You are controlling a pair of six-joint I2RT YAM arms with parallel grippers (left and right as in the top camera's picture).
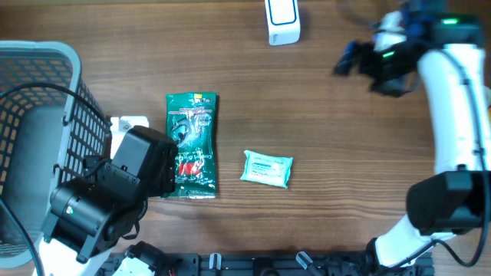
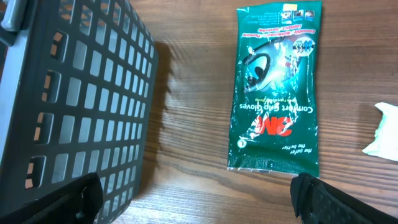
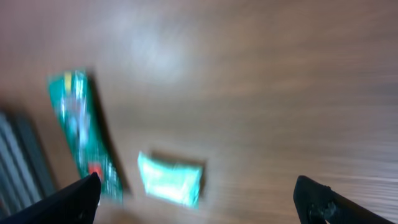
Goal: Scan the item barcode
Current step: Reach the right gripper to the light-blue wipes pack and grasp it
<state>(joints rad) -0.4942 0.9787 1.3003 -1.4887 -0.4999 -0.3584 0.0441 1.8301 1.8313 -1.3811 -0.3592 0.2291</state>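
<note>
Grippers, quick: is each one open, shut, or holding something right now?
Left gripper: open, holding nothing; the glove packet lies on the table, not gripped.
Right gripper: open, holding nothing; its view is blurred.

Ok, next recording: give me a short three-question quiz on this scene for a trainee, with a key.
1. Which of these lies nearest the grey plastic mesh basket? A: the green plastic glove packet; B: the small pale-teal wipes packet; C: the white box-shaped device.
2. True or false: the right gripper holds the wipes packet.
3. Fill in: the jaws of the left gripper stand ___, with nothing held between them.
Key: 1 A; 2 false; 3 open.
</note>
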